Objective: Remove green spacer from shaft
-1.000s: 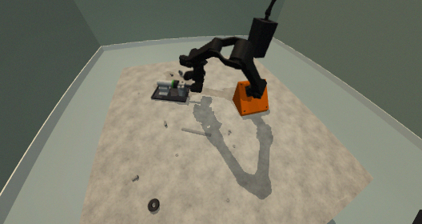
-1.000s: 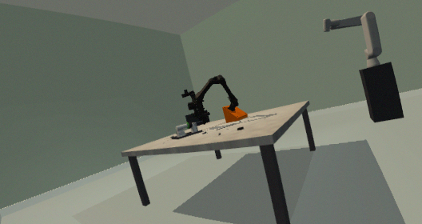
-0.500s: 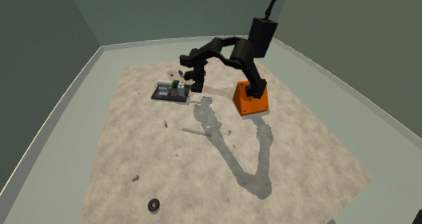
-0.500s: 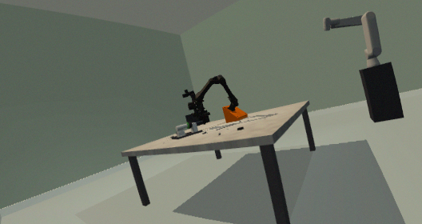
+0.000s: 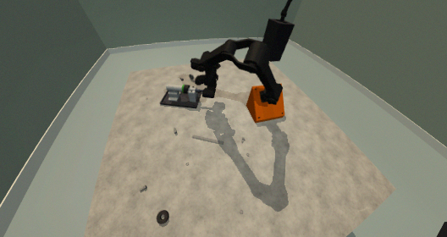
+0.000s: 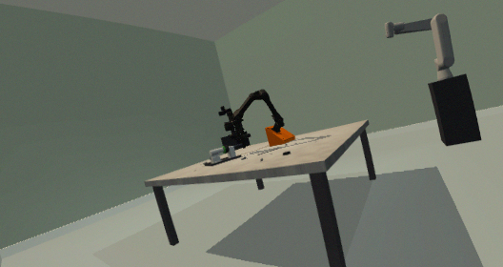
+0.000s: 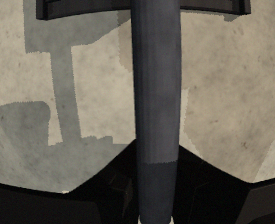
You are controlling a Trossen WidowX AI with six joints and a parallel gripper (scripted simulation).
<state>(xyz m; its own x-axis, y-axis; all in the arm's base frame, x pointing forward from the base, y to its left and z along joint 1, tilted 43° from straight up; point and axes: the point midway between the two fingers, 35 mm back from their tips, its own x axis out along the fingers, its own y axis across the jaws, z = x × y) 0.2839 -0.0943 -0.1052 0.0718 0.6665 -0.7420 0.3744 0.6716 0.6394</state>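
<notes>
The dark shaft (image 7: 158,75) runs down the middle of the wrist view. My gripper (image 7: 151,146) (image 5: 207,93) is shut on it, just outside the fixture's near end. The pale housing block (image 5: 173,90) (image 6: 215,155) stands at the far end of the dark base plate (image 5: 179,103) (image 7: 213,6). The green spacer (image 5: 183,88) (image 6: 225,150) shows beside the housing, above the plate, with a dark part (image 5: 186,89) next to it. A smaller pale support block (image 5: 192,95) (image 6: 231,151) stands nearer my gripper. Exact gaps are too small to tell, and the wrist view does not show the spacers.
The orange wedge-shaped mount (image 5: 268,107) (image 6: 276,136) is right of the fixture. A grey rod (image 5: 205,139), a black ring (image 5: 158,217) and several small metal parts lie on the table (image 5: 296,175). Two small dark parts lie behind the fixture.
</notes>
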